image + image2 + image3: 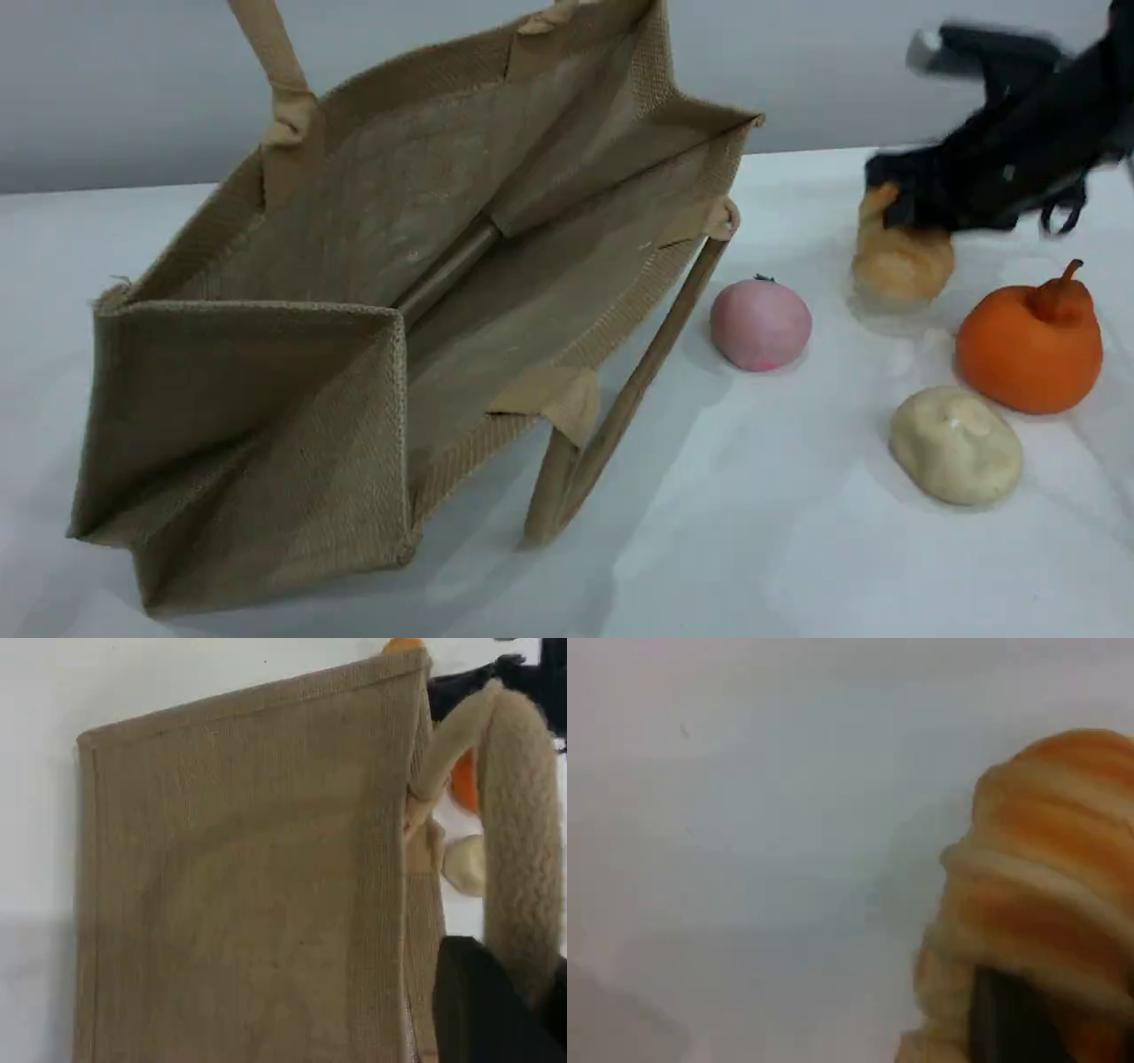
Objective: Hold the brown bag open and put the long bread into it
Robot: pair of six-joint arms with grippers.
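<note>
Place: you're looking at a bare, lab-like robot test bench | Surfaces: plain white table (753, 549) across the lower frame, blank grey wall (133, 89) along the top | Props: pink ball (760, 323), orange gourd (1028, 350) and cream bun (955, 446) at right look like toys, brown bag (292, 372) at left | Rig: black robot arm (1019, 142) at upper right

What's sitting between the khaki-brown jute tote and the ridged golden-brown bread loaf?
Only the round pink ball, nearer the khaki-brown jute tote than the ridged golden-brown loaf; the scene view shows it. Otherwise bare white table.
</note>
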